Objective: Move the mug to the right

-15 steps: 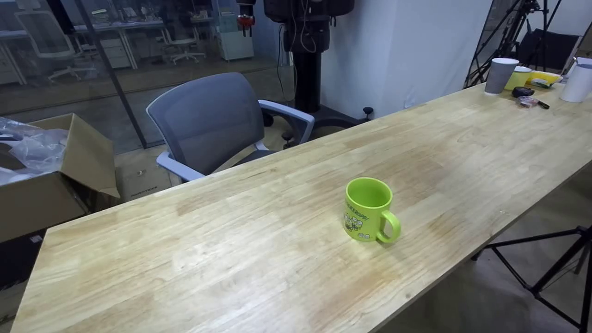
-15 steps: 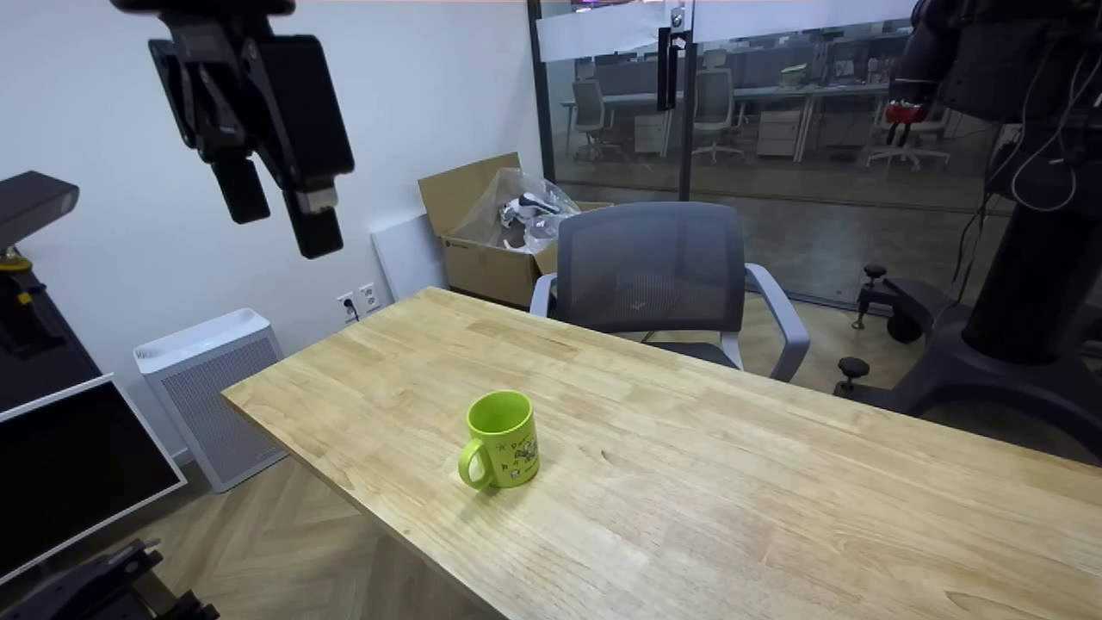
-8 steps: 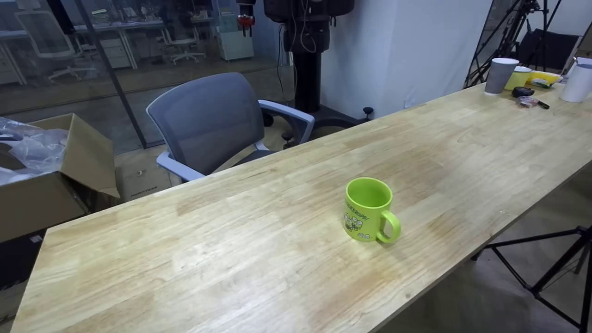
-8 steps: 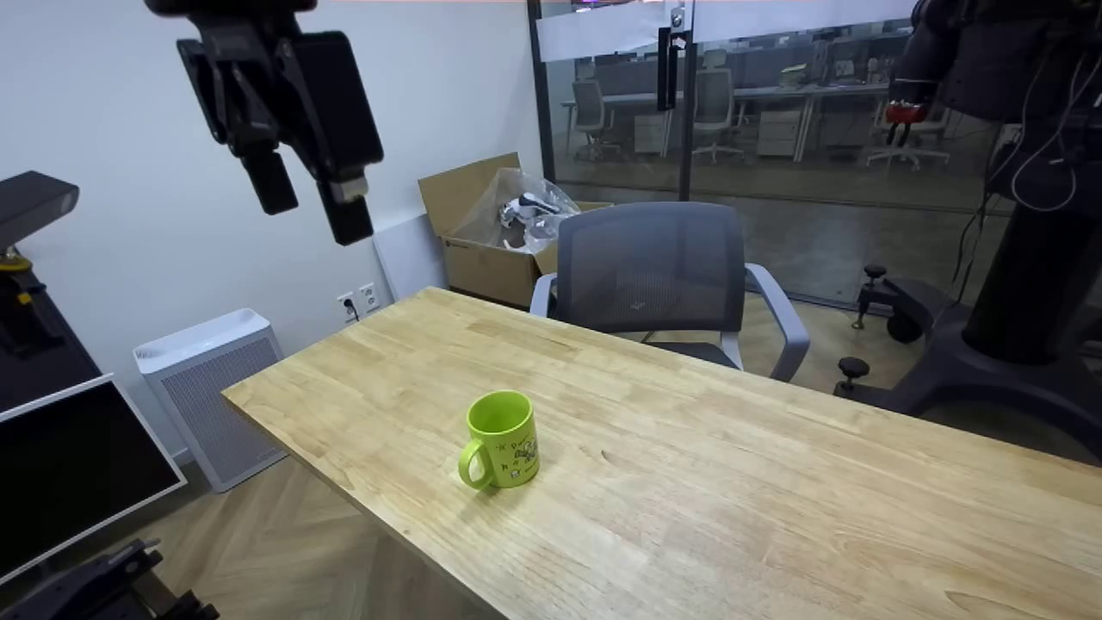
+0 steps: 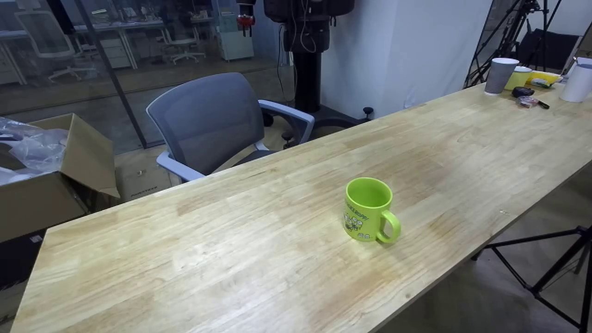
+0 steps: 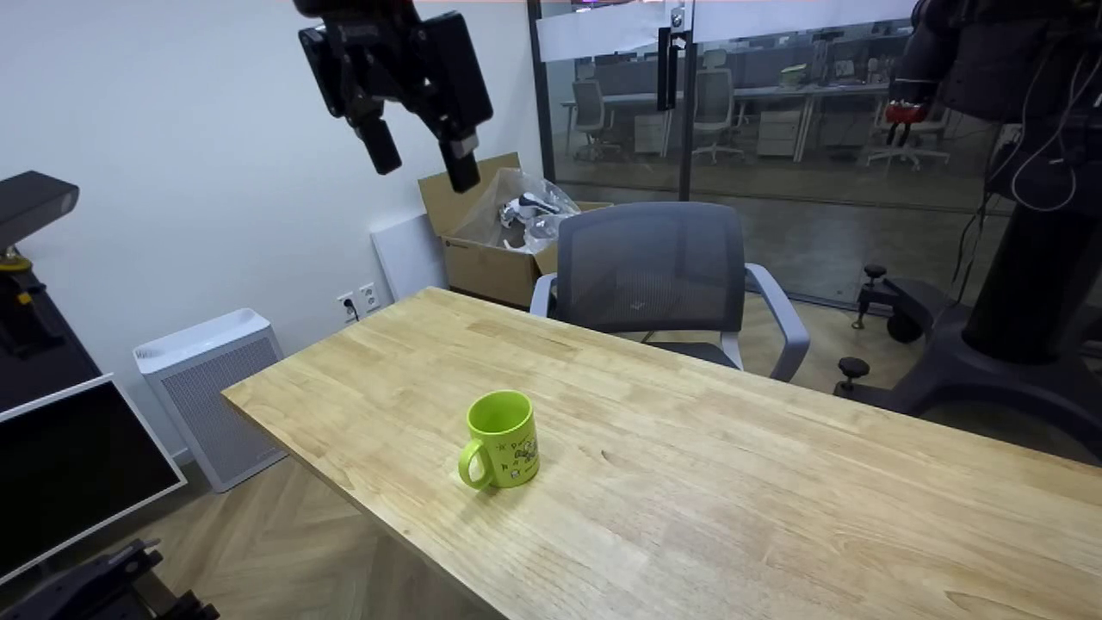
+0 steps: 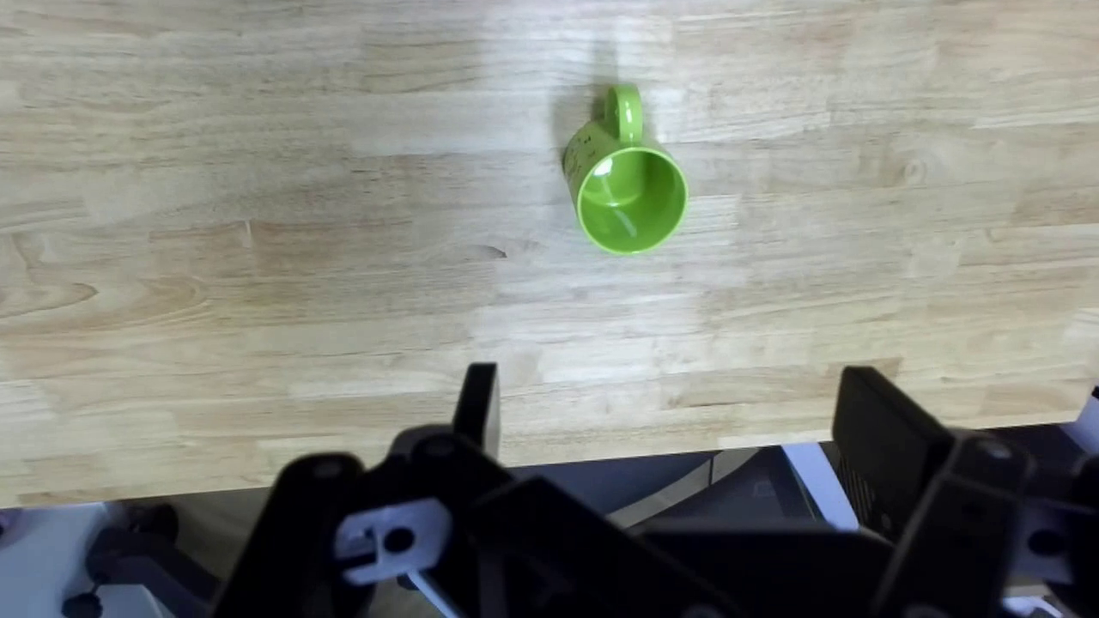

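The lime-green mug (image 5: 366, 212) stands upright on the wooden table, a loop handle and dark print on its side. It also shows in an exterior view (image 6: 508, 443), near the table's edge. In the wrist view the mug (image 7: 631, 202) is seen from above, upper middle, handle pointing to the top of the picture. My gripper (image 6: 420, 164) is open and empty, high above the table. In the wrist view my gripper's fingers (image 7: 670, 378) are wide apart, over the table edge, with the mug beyond the fingertips. The gripper is out of frame in an exterior view.
The wooden table (image 5: 222, 249) carries a grey cup (image 5: 501, 76), a white container (image 5: 578, 83) and small items at its far end. A mesh chair (image 6: 650, 263) stands against the table edge. An open cardboard box (image 6: 491, 267) is on the floor behind.
In an exterior view my gripper has moved to the right and up in the picture, staying open. The mug has not moved.
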Motion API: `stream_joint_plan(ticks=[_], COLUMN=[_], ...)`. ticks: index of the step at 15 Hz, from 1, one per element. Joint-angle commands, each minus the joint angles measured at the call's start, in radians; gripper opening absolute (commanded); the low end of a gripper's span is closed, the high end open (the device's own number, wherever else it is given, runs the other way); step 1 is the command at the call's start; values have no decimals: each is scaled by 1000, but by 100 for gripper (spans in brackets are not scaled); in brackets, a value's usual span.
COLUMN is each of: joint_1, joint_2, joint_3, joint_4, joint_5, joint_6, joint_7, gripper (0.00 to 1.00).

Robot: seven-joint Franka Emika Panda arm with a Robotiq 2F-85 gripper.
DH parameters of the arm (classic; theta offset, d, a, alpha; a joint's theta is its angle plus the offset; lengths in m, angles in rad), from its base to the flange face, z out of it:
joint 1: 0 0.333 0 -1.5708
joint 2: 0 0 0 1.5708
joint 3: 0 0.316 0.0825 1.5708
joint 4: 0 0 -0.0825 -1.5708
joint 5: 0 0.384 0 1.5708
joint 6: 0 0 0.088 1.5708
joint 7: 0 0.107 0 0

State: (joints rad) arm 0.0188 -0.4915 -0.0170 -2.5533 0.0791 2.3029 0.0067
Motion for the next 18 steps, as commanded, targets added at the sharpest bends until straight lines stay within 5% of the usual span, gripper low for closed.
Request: stream_joint_plan(ticks=[1, 18], joint_1=[2, 20], joint_2=[150, 624], joint_3=[4, 38], joint_4=[85, 299], joint_5=[7, -91], joint_6=[40, 155], joint_7=[1, 100], gripper=[100, 100])
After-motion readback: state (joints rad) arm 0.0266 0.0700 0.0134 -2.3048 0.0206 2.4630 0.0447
